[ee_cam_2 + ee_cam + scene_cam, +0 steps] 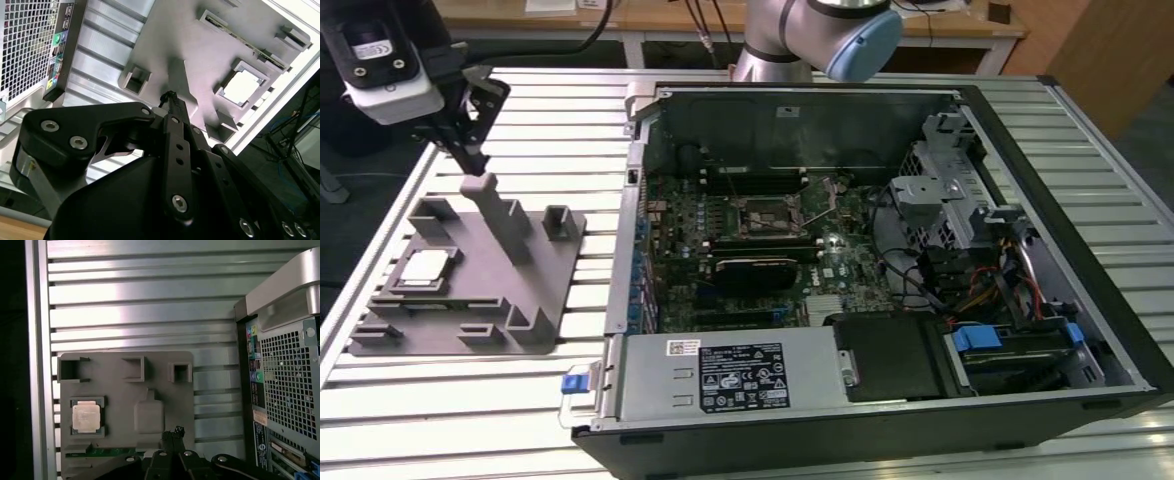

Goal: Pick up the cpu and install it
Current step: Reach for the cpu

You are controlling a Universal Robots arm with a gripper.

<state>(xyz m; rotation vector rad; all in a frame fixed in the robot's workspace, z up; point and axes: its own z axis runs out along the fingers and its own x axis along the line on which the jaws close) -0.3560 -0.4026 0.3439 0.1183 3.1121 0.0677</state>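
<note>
While the cpu [86,416] lies in a pocket at the edge of the tray [115,390], the gripper [475,166] hangs above it, fingers pressed together, empty.

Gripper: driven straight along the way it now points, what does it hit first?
Most likely the tall upright post of the grey fixture tray, directly beneath the gripper. The cpu sits off to one side in its pocket, outside that line. Depth is unclear.

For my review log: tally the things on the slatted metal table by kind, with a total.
Small flat square silver-grey cpu: 1
Large grey plastic fixture tray: 1
Open black desktop computer case: 1
Total: 3
</note>
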